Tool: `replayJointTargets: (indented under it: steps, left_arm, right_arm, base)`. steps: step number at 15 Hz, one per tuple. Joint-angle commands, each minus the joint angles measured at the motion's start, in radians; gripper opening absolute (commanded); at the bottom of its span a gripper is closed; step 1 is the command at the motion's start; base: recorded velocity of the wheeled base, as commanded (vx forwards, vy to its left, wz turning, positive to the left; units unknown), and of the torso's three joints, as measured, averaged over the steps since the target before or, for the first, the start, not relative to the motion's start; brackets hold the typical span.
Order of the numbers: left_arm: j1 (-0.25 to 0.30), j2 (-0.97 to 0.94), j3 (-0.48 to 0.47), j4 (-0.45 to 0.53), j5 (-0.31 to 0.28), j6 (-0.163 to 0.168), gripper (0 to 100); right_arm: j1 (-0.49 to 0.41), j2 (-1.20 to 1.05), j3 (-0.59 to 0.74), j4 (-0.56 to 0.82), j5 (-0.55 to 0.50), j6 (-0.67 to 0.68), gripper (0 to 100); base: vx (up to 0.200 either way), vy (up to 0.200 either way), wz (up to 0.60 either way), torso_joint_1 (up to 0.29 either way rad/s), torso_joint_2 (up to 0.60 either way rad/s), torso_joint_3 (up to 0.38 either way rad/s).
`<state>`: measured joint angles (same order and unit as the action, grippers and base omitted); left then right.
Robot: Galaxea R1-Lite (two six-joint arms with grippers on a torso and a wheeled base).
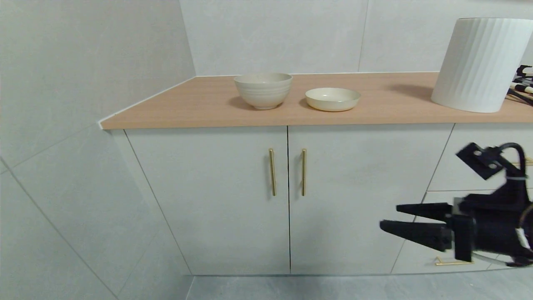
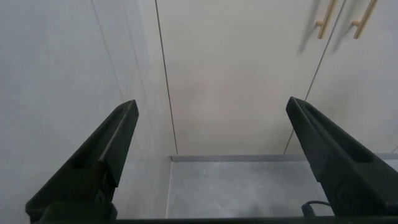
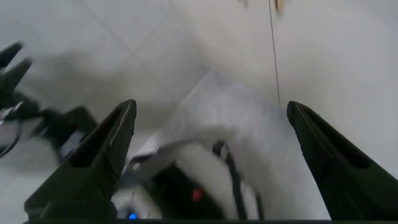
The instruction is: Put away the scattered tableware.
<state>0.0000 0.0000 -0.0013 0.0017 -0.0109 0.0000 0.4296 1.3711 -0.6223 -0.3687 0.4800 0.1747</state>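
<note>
Right gripper [image 1: 389,216] hung low and spread wide, tableware waiting up top

Black fingers apart, nothing between them: that claw was down in front of the lower cabinet, well below the work. Up on the light-brown wooden countertop [image 1: 187,109] sat the two pieces, a beige ribbed deep bowl [image 1: 263,89] and, just beside it toward the robot's right, a cream shallow dish [image 1: 332,99]. Both were upright, not touching each other, and neither was held.

They looked hard and rigid, probably light, with smooth sides that could slip, and a knock or a drop could chip them. Best bet for a hold was the rim, one finger inside and one outside. The bowl's tall wall offered plenty to grip, the dish's low lip much less.

Both stood back from the counter's front edge, with bare wood ahead and leftward as far as the tiled corner. Off to the right a tall white ribbed cylinder [image 1: 479,64] stood well apart, dark-handled utensils [image 1: 522,85] beside it. Below, two white cabinet doors [image 1: 208,196] were closed, their slim brass handles [image 1: 272,171] side by side beneath the two pieces.

Left gripper [image 2: 211,106] was released too, empty, aimed level at the lower part of the cabinet door.
</note>
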Motion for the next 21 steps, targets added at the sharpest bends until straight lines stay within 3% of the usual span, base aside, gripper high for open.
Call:
replayJointTargets:
  steps: [1,6,8,12,17,21]
  left_arm:
    - [0.0,0.0,0.001,0.0,0.0,0.0,100]
    - [0.0,0.0,0.0,0.0,0.0,0.0,100]
    - [0.0,0.0,0.0,0.0,0.0,0.0,100]
    - [0.0,0.0,0.001,0.0,0.0,0.0,100]
    - [0.0,0.0,0.001,0.0,0.0,0.0,100]
    - [0.0,0.0,0.0,0.0,0.0,0.0,100]
  right_arm:
    - [0.052,0.309,-0.191,-0.062,-0.021,0.028,100]
    - [0.055,0.52,-0.405,-0.073,-0.021,0.058,100]
    - [0.083,0.638,-0.491,-0.145,-0.035,0.065,100]
    - [0.092,0.743,-0.488,-0.352,-0.127,0.138,100]
    - [0.109,0.807,-0.524,-0.449,-0.133,0.206,100]
    - [0.11,0.861,-0.58,-0.486,-0.198,0.246,100]
  base:
    - [0.0,0.0,0.0,0.0,0.0,0.0]
    - [0.0,0.0,0.0,0.0,0.0,0.0]
    - [0.0,0.0,0.0,0.0,0.0,0.0]
    - [0.0,0.0,0.0,0.0,0.0,0.0]
    - [0.0,0.0,0.0,0.0,0.0,0.0]
    - [0.0,0.0,0.0,0.0,0.0,0.0]
